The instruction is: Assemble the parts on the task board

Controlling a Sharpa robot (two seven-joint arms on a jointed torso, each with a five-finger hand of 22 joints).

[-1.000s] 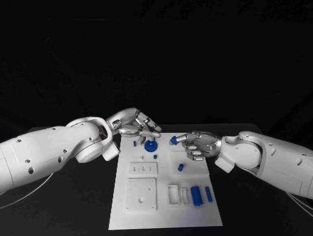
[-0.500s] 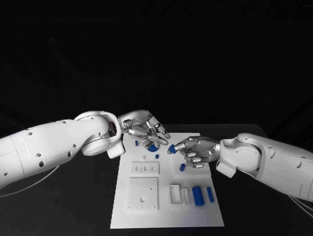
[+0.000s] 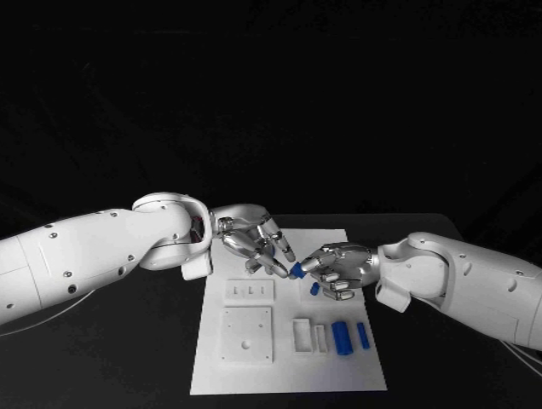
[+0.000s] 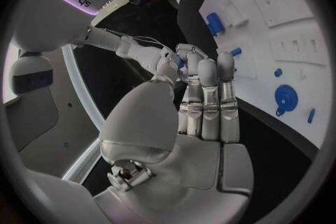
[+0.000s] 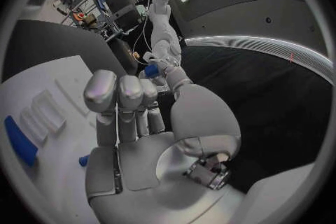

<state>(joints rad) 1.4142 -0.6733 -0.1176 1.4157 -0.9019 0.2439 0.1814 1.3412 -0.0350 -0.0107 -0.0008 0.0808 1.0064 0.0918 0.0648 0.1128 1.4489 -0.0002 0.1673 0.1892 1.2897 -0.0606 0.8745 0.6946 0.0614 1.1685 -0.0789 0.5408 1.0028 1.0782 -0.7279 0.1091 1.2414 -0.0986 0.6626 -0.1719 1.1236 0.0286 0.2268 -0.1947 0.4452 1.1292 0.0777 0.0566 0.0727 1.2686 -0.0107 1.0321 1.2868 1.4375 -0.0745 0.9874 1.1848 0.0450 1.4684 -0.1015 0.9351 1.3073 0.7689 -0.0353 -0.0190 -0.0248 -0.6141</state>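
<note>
Nearest me on the white rectangular task board [image 3: 253, 375] I see a large square white plate [image 3: 245, 336] with small holes. To its right stand pale upright slot pieces [image 3: 308, 336], then a thick blue cylinder [image 3: 341, 338] and a thinner blue rod [image 3: 362, 335] lying lengthwise. Above the square plate sits a smaller white slotted block [image 3: 249, 292].

Further out, a short blue peg [image 3: 314, 289] lies on the board just beside my right hand [image 3: 337, 270]. That hand pinches a small blue part [image 3: 296, 270] at its fingertips, other fingers curled under. In the right wrist view the same blue part [image 5: 151, 70] sits at the fingertips.

My left hand [image 3: 254, 245] hangs over the board's far half, its fingers extended toward the pinched part and close to it; I cannot tell whether they touch it. In the left wrist view, a round blue disc [image 4: 285, 97] and small blue pegs lie on the board beyond those fingers [image 4: 208, 95].
</note>
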